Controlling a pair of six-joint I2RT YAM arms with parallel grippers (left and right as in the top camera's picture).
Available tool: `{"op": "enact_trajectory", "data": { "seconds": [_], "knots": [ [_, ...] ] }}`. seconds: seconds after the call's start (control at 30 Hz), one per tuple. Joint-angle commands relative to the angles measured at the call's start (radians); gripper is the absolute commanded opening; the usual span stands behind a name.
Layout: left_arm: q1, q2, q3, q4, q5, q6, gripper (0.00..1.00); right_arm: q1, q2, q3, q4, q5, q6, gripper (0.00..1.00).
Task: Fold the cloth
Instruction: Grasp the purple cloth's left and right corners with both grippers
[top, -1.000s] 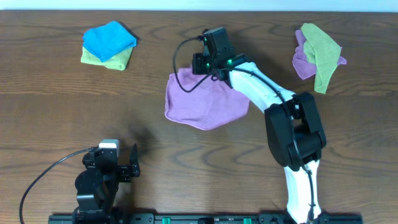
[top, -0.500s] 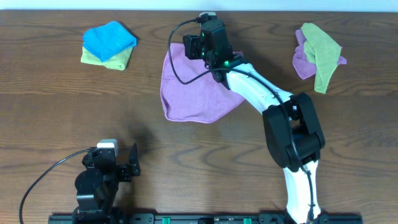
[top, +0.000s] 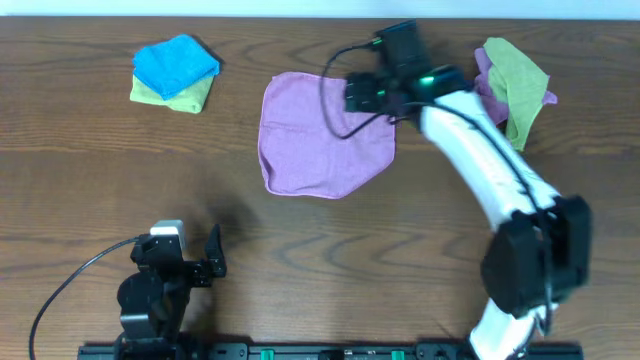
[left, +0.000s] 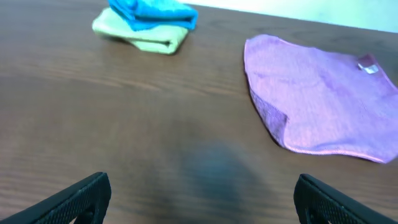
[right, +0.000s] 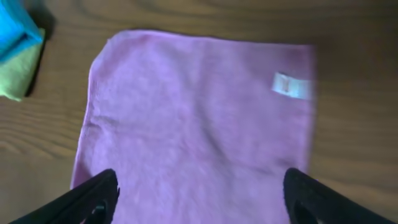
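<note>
- Overhead: the cloth (top: 322, 140) lies opened out nearly flat on the bench (top: 80, 180). A second ago it was already spread out, its far edge held by the right pincer (top: 356, 95). That pincer has since let go and hangs spread above the cloth's far right corner, gripping nothing. The left pincer (top: 212, 262) sits well apart from the cloth on its near-left side, gaping and empty. A blue cloth (top: 176, 60) on a lime-green cloth (top: 180, 97) lies well off the cloth's left side.
- Left wrist: the cloth (left: 323, 109) is ahead and to the right, its white tag (left: 368, 66) at the far edge. The near-left edge shows a small turned-up lip. The left pincer (left: 199, 202) is wide, with bare bench (left: 124, 124) between its fingers.
- Right wrist: the right pincer (right: 202, 199) stands wide over the cloth (right: 193, 130), with the white tag (right: 291, 86) at the cloth's far right corner. Spreading looks finished; no fold is made yet, so an edge probably needs gripping next.
</note>
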Motion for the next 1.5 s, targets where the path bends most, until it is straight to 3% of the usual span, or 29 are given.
{"op": "enact_trajectory", "data": {
  "seconds": [0.0,0.2,0.5,0.63,0.8,1.17,1.47],
  "knots": [
    [-0.005,0.096,0.127,0.002,0.025,-0.019,0.95,-0.071,0.002,0.000,-0.060,-0.100,-0.022,0.88],
    [-0.009,0.460,0.398,-0.076,0.079,-0.019,0.95,-0.161,0.002,-0.072,-0.101,-0.179,-0.064,0.90],
    [-0.112,1.007,0.799,-0.311,0.245,-0.044,0.95,-0.201,0.002,-0.179,-0.076,-0.319,-0.123,0.90],
    [-0.142,1.180,0.821,-0.308,0.366,-0.100,0.95,-0.210,0.001,-0.180,-0.064,-0.378,-0.141,0.91],
    [-0.142,1.360,0.820,-0.243,0.440,-0.273,0.95,-0.226,0.001,-0.180,-0.069,-0.415,-0.142,0.91],
    [-0.142,1.636,0.820,-0.015,0.499,-0.435,0.95,-0.243,0.001,-0.180,-0.098,-0.437,-0.142,0.91],
    [-0.142,1.751,0.820,0.092,0.499,-0.501,0.98,-0.243,0.001,-0.180,-0.124,-0.452,-0.142,0.91]
  ]
}}
